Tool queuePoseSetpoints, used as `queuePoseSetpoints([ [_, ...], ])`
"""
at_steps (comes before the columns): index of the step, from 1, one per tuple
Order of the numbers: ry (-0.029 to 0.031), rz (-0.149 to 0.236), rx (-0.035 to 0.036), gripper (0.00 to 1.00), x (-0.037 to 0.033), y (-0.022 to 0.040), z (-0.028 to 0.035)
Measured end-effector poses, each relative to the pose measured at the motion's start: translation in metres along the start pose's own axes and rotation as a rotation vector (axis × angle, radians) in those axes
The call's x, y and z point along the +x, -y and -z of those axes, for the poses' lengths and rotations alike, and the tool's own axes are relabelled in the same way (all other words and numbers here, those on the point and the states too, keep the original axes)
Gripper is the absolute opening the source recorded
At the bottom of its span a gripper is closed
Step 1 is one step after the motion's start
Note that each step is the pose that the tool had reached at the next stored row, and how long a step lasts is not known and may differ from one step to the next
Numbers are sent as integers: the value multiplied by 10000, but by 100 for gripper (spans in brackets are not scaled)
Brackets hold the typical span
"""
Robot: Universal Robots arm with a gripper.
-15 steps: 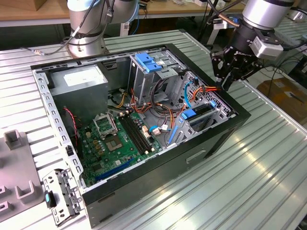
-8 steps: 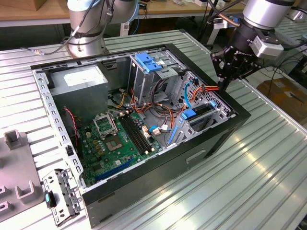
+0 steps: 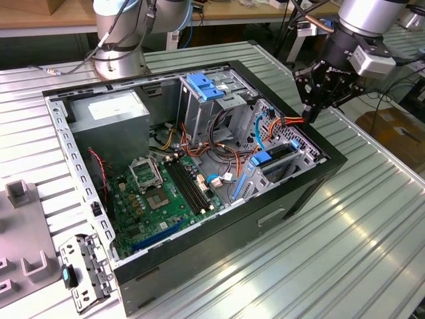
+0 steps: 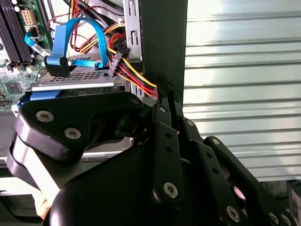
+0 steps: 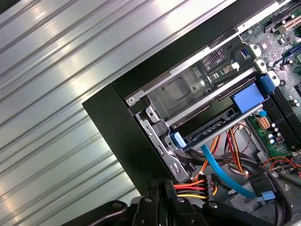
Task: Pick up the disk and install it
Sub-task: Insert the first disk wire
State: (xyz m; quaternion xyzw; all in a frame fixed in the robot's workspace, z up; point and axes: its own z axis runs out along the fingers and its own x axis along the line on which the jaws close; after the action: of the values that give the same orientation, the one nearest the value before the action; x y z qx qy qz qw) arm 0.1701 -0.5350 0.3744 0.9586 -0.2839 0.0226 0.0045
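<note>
Gripper, closed on the power cables, hovers at the case (image 3: 219,232) corner beside the seated disk (image 4: 77,77).

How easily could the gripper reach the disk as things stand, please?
Probably yes: the gripper sits at the case corner right beside the disk, though it would first have to let go of the power cables.
</note>
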Motion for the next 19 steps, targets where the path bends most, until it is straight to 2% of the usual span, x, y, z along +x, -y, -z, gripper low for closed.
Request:
queuePoseSetpoints([
  [7,-1,0,-2,16,-2,-2,2],
  [15,1,0,0,16,-61,-41,4],
  [19,0,1,0,16,-63,-41,10],
])
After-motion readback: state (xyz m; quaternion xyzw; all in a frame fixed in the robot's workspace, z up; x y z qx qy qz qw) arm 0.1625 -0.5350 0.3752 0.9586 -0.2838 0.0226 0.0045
